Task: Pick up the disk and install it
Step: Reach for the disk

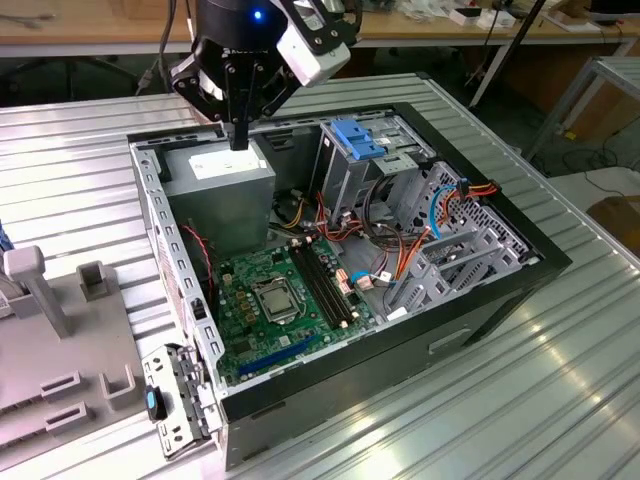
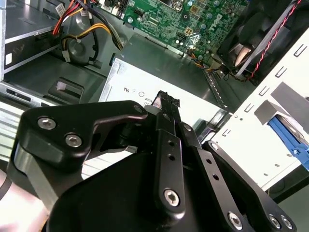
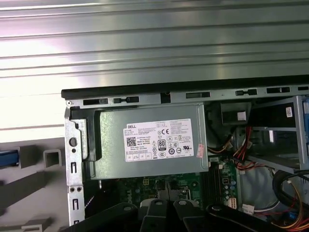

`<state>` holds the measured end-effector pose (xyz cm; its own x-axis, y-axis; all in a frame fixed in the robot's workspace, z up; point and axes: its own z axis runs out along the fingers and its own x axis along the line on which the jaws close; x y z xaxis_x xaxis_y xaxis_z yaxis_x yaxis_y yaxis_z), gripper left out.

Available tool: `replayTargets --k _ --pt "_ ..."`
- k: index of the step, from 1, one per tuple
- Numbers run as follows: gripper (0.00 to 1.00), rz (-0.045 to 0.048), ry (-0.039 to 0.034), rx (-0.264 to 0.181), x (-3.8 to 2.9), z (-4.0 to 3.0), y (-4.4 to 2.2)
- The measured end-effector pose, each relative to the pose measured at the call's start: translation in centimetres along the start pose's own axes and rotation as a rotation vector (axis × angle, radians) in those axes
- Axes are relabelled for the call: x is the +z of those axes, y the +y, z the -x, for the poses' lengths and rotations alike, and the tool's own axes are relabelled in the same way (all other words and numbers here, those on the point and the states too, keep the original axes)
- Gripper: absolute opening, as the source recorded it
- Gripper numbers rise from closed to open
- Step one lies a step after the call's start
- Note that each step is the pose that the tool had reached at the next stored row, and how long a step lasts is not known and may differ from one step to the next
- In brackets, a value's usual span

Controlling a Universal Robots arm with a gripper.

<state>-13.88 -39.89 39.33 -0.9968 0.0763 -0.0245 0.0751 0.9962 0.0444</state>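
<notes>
Ribbed metal surface (image 1: 560, 400) carries open computer case (image 1: 400, 372), lid off, motherboard exposed. Grey slotted fixture (image 1: 60, 345) sits beside case at the exterior view's left. Power supply (image 1: 225, 182) fills case corner. Drive cage (image 1: 345, 185) with fixed blue bracket (image 1: 355, 138) stands near it. Gripper (image 1: 238, 143) hovers just above power supply, jaws closed together, holding nothing. Blue frame edge in fixture slot in both wrist views, likely the disk (image 2: 288, 139); well apart from gripper. Judgement: task at start, pick-up and install both undone.
</notes>
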Motion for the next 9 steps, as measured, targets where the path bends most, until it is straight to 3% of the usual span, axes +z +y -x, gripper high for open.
replayTargets --k 9 --pt "0.11 0.0 0.0 0.0 -0.03 -0.94 -0.07"
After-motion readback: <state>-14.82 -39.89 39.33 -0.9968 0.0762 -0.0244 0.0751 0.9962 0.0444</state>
